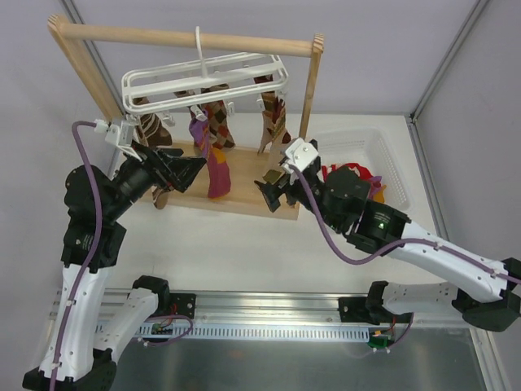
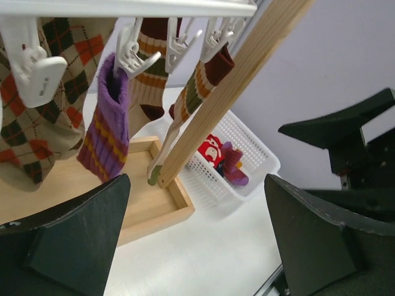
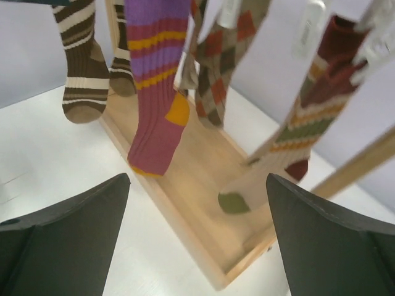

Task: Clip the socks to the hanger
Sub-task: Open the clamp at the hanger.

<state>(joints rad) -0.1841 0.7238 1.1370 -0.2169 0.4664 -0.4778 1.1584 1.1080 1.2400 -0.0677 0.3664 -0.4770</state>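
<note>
Socks [image 3: 157,92] hang clipped ahead of right tool [image 3: 197,180]

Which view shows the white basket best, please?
The left wrist view: the basket and its socks show clearly. The top view has it partly behind the right arm; the right wrist view misses it.

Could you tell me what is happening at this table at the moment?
Two robot arms are working at the white hanger that hangs from the wooden rack. Several socks hang clipped to it. The left gripper and the right gripper are both open and hold nothing, close to the hanging socks. A red sock and a purple sock lie in the white basket, not yet clipped.
</note>
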